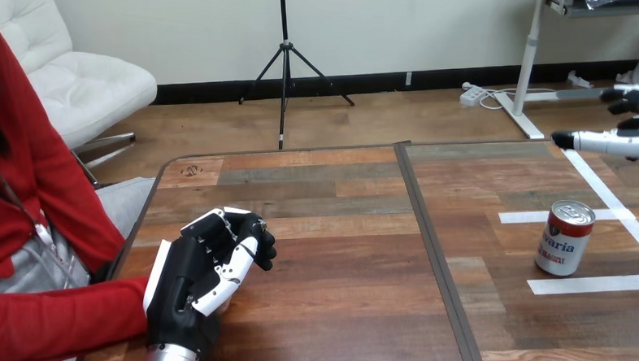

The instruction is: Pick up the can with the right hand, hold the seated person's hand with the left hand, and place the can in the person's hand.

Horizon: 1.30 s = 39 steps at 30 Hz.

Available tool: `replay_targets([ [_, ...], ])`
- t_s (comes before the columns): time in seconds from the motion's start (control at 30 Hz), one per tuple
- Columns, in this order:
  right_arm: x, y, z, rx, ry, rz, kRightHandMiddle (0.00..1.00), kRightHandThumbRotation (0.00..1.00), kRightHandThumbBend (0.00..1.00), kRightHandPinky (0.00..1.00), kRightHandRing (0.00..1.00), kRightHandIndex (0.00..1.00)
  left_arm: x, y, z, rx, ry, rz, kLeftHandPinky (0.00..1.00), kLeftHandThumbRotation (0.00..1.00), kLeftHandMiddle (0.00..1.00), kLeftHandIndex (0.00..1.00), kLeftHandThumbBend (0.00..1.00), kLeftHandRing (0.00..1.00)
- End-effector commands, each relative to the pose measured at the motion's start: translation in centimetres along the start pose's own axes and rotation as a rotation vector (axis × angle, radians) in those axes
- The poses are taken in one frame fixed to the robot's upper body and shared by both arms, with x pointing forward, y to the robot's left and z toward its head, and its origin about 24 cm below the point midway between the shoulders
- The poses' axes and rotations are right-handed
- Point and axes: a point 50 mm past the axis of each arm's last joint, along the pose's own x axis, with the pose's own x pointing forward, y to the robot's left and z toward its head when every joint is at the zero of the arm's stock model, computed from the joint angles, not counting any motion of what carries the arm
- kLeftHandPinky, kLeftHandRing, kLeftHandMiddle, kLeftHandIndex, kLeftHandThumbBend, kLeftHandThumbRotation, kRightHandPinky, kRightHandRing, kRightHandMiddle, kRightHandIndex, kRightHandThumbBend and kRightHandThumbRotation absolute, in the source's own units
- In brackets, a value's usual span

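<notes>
A red and white can (565, 239) with a silver top stands upright on the wooden table (344, 253), at the right inside a square of white tape. My right hand (624, 139) hovers at the view's right edge, beyond and above the can and apart from it, its fingers spread straight, so it is open. My left hand (202, 275) hovers over the table's near left corner, back upward. The person's red sleeve (62, 322) reaches in from the left and ends right at this hand. The person's own hand is hidden under it.
White tape lines (597, 282) mark the can's spot at the right. A dark seam (433, 257) runs from front to back between two table halves. The person sits close against the table's left edge (136, 237).
</notes>
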Motion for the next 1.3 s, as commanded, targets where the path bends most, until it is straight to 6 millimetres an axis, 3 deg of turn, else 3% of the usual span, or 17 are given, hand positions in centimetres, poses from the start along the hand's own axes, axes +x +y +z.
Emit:
replay_targets([
  [0.0,0.3,-0.8,1.6,-0.037,-0.054,-0.049,0.95,0.51,1.00,0.74,0.92,0.88,2.2,-0.1,1.8,0.024,-0.081,-0.039,0.38,0.08,0.46,0.44,0.32,0.44],
  [0.43,0.2,0.3,0.1,-0.108,0.039,-0.013,0.96,0.62,1.00,0.76,0.93,0.88,2.2,-0.1,1.8,0.027,-0.074,-0.041,0.38,0.07,0.45,0.44,0.31,0.44],
  [0.87,0.1,1.3,-0.5,-0.108,0.063,0.031,0.90,0.61,1.00,0.72,0.86,0.90,2.2,-0.1,1.8,0.033,-0.073,-0.033,0.38,0.07,0.45,0.44,0.32,0.44],
  [1.27,0.1,2.4,-1.0,-0.101,0.086,0.059,0.89,0.60,1.00,0.69,0.85,0.89,2.2,-0.1,1.8,0.031,-0.073,-0.034,0.37,0.07,0.45,0.43,0.32,0.43],
])
